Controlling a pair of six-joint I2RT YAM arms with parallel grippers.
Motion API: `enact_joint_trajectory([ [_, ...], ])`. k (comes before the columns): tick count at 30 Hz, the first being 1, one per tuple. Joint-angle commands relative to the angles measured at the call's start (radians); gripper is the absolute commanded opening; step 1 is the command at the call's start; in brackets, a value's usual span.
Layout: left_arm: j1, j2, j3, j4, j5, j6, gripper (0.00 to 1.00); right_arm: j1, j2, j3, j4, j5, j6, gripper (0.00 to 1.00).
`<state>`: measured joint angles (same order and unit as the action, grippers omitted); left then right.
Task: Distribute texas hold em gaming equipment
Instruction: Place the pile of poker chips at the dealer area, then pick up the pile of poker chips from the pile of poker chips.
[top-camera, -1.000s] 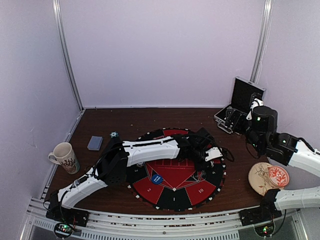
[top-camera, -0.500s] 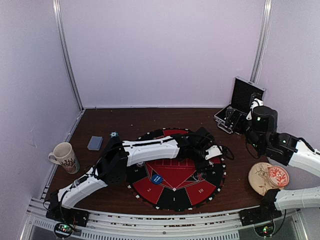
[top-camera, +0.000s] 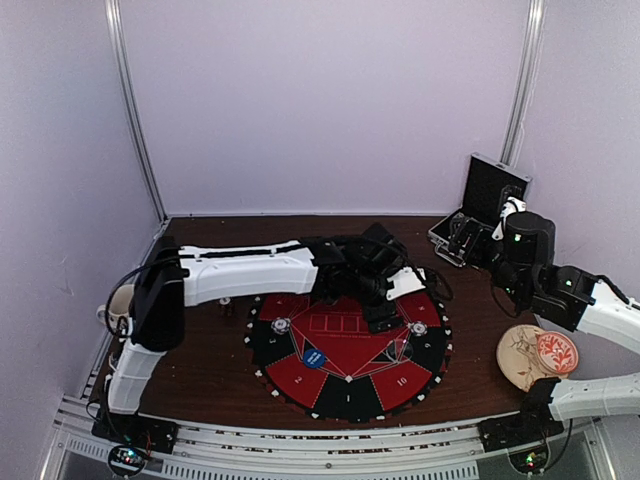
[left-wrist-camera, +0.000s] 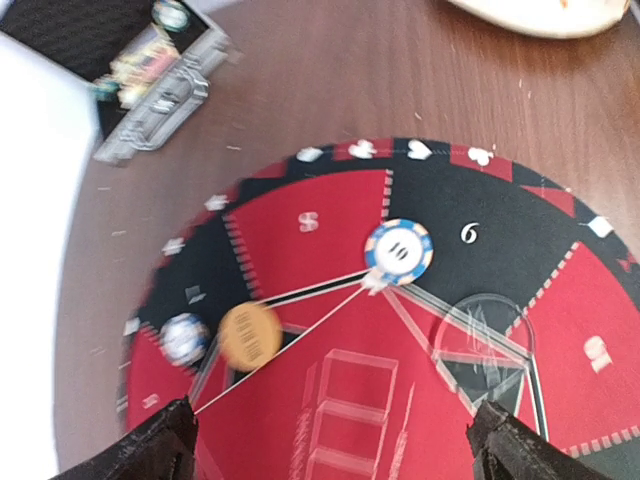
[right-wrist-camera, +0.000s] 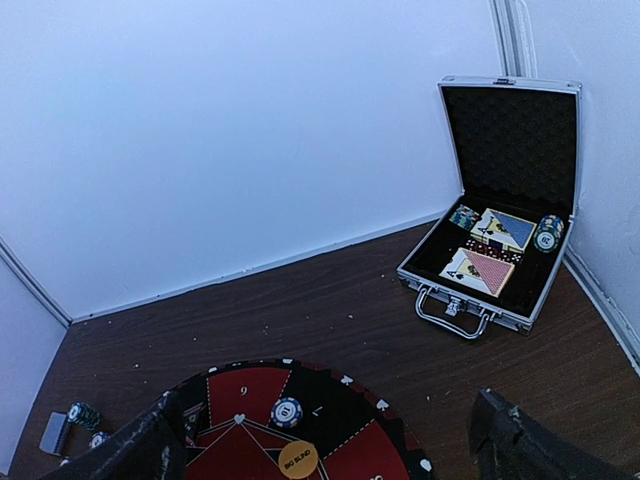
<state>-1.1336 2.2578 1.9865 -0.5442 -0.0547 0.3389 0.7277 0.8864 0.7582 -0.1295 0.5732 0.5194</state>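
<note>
The left tool (left-wrist-camera: 335, 452) is spread wide over the mat (left-wrist-camera: 320, 240), by a blue chip (left-wrist-camera: 399, 248). The right tool (right-wrist-camera: 330, 445) is spread too.

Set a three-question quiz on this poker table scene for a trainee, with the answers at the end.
1. True or false: the silver-edged case has its lid standing open.
2. In the left wrist view, which number shows on the blue-and-white chip near the middle of the picture, lying on the round mat? A) 5 B) 10 C) 25
3. Fill in: the left tool hangs over the mat with its fingers ___ and nothing between them.
Key: 1 true; 2 B; 3 open (wide apart).
</note>
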Motion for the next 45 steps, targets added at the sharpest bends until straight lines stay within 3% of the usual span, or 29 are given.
enact_joint_trajectory([
  [1, 0.061, -0.167, -0.128, 0.041, -0.043, -0.001, 0.98, -0.005, 0.011, -0.005, 0.02, -0.026, -0.022, 1.0],
  [14, 0.452, -0.594, -0.569, 0.114, 0.086, 0.015, 0.98, -0.004, 0.097, 0.004, 0.04, -0.087, -0.038, 1.0],
  [21, 0.728, -0.595, -0.643, 0.156, 0.259, 0.03, 0.98, -0.004, 0.133, 0.007, 0.047, -0.088, -0.044, 0.99],
  [26, 0.867, -0.538, -0.669, 0.19, 0.394, 0.0, 0.98, -0.003, 0.154, 0.012, 0.047, -0.09, -0.047, 0.99],
  [38, 0.922, -0.48, -0.732, 0.234, 0.398, 0.012, 0.98, -0.002, 0.134, 0.007, 0.046, -0.113, -0.045, 0.98],
  [45, 0.939, -0.411, -0.722, 0.24, 0.419, 0.023, 0.92, -0.001, 0.144, 0.008, 0.048, -0.122, -0.045, 0.98],
])
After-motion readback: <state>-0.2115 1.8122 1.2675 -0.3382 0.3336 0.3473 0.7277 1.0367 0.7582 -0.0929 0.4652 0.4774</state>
